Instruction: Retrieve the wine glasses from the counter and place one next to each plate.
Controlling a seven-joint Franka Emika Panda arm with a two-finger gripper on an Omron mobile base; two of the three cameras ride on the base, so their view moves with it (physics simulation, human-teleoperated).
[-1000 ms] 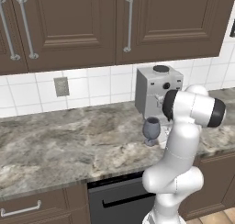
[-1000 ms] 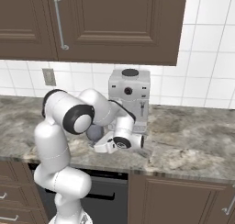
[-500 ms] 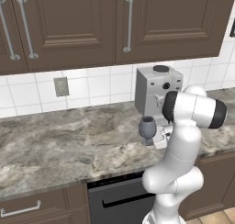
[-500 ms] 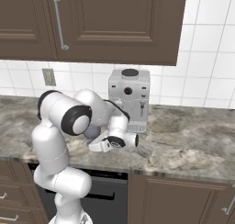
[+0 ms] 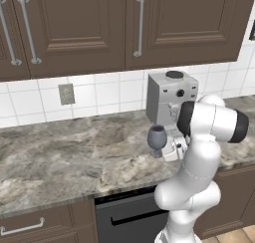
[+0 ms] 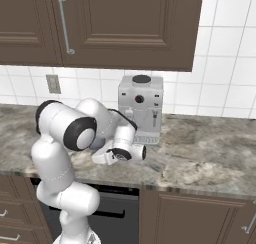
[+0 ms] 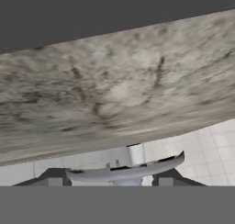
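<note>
Along the back wall, dark brown upper cabinets (image 5: 124, 28) hang over white tiles and a grey-brown veined marble counter (image 5: 60, 157), which sits beyond and around the fingers. A silver coffee machine (image 5: 172, 100) stands on the counter against the tiles, behind the fingers and close to them. The white arm bends low across the counter edge, its hand lying roughly level in front of the machine. The gripper (image 5: 164, 146) reaches sideways at the larger smoky grey goblet (image 5: 157, 137), whose wide bowl shows just past the fingertips in the left base view; in the hand view the foot of the goblet (image 7: 126, 170) curves between the two dark fingertips (image 7: 50, 177). The fingers stand on either side of the glass, partly drawn in, but whether they press it firmly I cannot tell. To do this grasp well, the fingers likely need to close evenly and gently on the glass with the glass centred, then lift straight up, keeping it upright and away from the coffee machine beside it.
</note>
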